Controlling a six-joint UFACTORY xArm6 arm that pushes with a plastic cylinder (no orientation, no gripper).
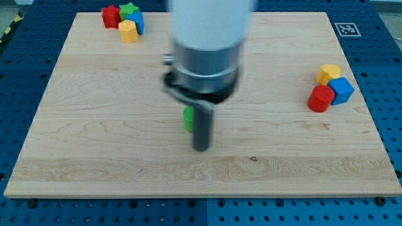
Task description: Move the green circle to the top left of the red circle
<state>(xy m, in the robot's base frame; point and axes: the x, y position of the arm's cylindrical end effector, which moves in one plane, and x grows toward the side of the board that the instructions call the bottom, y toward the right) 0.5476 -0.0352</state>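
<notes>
The green circle is near the board's middle, mostly hidden behind my rod; only its left edge shows. My tip rests on the board just to the right of and below it, not touching it. The red circle sits at the view's right, far from the green one, touching a blue block and a yellow block.
At the view's top left is a cluster: a red block, a green block, a blue block and a yellow block. The wooden board has a marker tag beyond its top right corner.
</notes>
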